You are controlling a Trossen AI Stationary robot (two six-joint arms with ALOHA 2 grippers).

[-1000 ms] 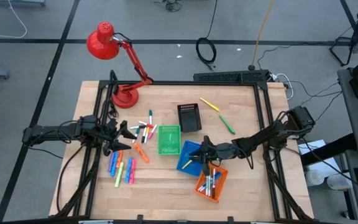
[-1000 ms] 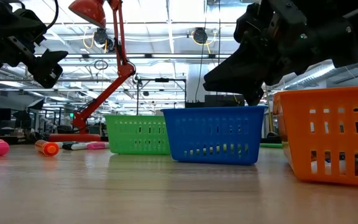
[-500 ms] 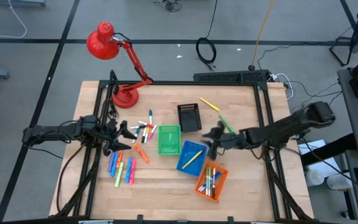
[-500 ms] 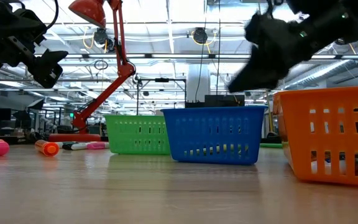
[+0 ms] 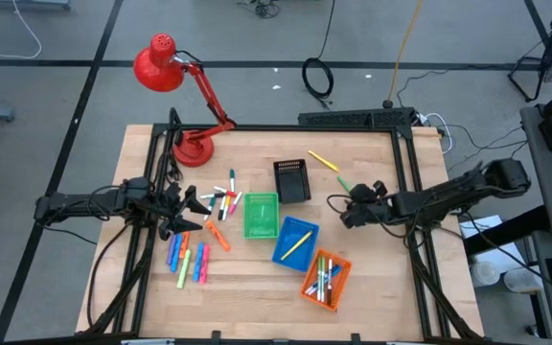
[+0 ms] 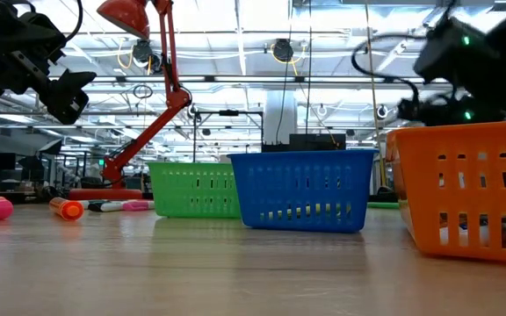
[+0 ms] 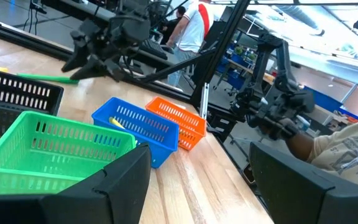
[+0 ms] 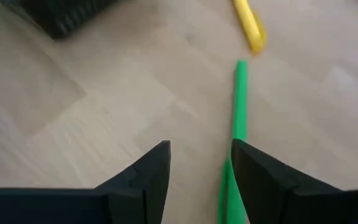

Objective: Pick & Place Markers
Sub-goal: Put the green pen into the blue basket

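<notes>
Green marker [image 8: 238, 118] lies flat on the wooden tabletop [image 5: 372, 278], a yellow marker [image 8: 249, 25] just beyond its far end. Right claw [image 5: 347, 210] hangs just beside it, fingers [image 8: 151, 171] apart, holding nothing. Step in hand, judged: approach for pick-up. Next move needs the claw centred over the shaft, lowered, then closed. Blue basket [image 5: 295, 241] holds one yellow marker; orange basket [image 5: 326, 278] holds several. Many markers [image 5: 192, 257] lie near the left claw [image 5: 192, 213], which waits, fingers apart.
</notes>
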